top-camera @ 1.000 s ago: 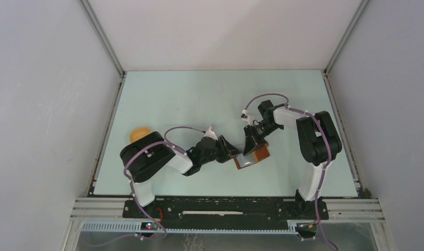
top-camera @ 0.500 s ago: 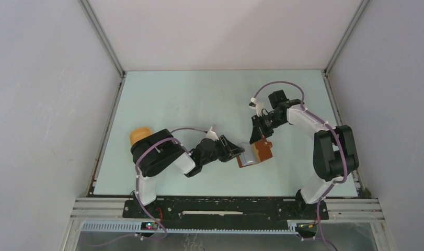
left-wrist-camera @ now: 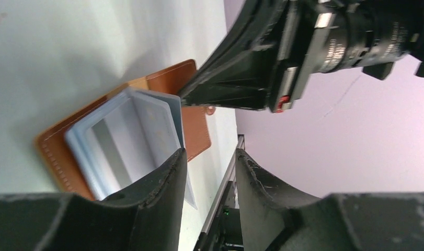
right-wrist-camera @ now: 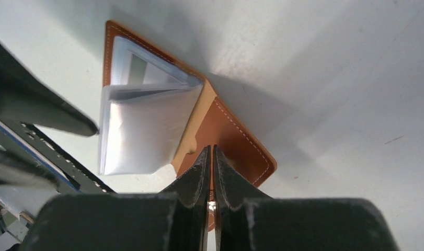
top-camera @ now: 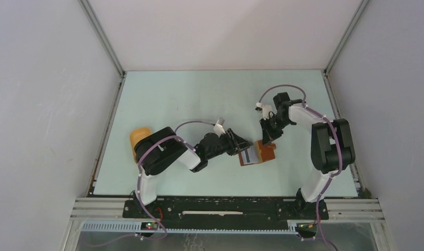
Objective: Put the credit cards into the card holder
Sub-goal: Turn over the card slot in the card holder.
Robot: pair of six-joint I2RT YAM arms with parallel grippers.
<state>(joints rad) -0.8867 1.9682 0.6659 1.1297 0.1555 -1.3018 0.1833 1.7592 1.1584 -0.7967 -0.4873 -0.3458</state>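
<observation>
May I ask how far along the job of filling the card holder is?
The card holder lies open, pale cards fanned inside; whether fully seated is unclear. The right claw, nearly closed, is at its brown flap; the left claw stands open beside it. No loose card shows; probably only seating remains.

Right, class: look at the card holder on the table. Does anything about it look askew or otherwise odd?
The card holder lies open, skewed to the edges of the table. Its pale card sleeves fan up instead of lying flat, and one pokes out past the holder's brown edge. No damage shows.
</observation>
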